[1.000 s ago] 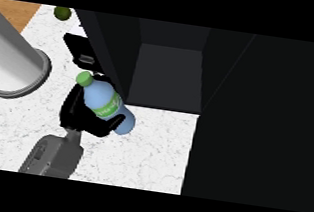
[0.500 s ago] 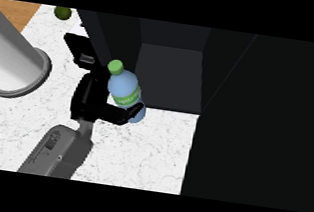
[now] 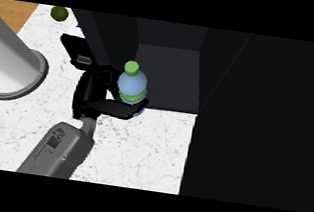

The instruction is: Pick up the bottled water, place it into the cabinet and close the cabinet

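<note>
1. Fingers of the one black hand in view curl round the bottled water, hiding its lower part; which arm this is cannot be told.
2. Bottle with green cap stands upright at the cabinet opening's front edge.
3. Cabinet interior is dark, its right side lost in black.
4. Left of the cabinet, a grey cylinder lies over the marble worktop; a small green object sits far back.
</note>
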`<state>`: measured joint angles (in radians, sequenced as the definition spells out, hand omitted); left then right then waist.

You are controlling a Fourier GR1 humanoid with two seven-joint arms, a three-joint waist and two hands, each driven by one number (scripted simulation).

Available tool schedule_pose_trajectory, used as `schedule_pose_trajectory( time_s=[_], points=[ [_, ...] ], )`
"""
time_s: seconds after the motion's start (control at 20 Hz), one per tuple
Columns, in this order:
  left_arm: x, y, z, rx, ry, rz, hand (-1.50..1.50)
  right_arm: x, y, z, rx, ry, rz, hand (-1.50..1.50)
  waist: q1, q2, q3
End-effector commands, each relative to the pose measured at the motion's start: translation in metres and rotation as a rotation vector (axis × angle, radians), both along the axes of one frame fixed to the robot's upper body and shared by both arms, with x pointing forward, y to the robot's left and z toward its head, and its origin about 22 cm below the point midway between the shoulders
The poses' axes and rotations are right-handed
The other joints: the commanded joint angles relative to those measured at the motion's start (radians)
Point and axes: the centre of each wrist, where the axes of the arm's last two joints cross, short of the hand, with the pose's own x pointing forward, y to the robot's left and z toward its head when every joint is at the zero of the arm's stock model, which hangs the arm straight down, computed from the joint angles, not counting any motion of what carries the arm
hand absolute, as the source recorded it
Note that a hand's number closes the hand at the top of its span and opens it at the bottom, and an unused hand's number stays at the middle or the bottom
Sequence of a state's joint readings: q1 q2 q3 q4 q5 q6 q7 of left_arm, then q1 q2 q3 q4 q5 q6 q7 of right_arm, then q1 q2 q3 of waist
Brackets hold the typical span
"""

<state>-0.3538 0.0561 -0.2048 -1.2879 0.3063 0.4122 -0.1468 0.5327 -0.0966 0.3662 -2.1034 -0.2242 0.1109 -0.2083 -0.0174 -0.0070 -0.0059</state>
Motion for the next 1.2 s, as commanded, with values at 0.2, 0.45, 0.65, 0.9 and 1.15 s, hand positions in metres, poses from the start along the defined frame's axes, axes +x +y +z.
schedule_pose_trajectory(
  time_s=[0.2, 0.45, 0.65, 0.9, 1.15],
  points=[
    [0.053, -0.049, 0.060, 0.149, -0.095, -0.025, 1.50, 0.006, 0.008, -0.007, 0.008, -0.014, 0.046, -1.50, -0.059, 0.021, 0.007],
    [0.058, -0.044, 0.060, 0.228, -0.064, 0.026, 1.50, 0.008, 0.006, -0.007, 0.011, 0.010, 0.032, -1.50, -0.059, 0.024, 0.007],
    [0.053, -0.047, 0.042, 0.277, -0.047, 0.045, 1.50, 0.004, 0.003, -0.001, 0.015, -0.007, 0.047, -1.50, -0.081, 0.027, 0.006],
    [0.058, -0.029, 0.038, 0.351, -0.043, 0.144, 1.50, 0.003, 0.005, -0.004, 0.023, 0.000, 0.067, -1.50, -0.096, 0.031, 0.006],
    [0.055, -0.018, 0.020, 0.505, -0.053, 0.195, 1.50, 0.004, 0.005, -0.013, 0.005, 0.023, 0.079, -1.50, -0.093, 0.032, 0.007]
  ],
)
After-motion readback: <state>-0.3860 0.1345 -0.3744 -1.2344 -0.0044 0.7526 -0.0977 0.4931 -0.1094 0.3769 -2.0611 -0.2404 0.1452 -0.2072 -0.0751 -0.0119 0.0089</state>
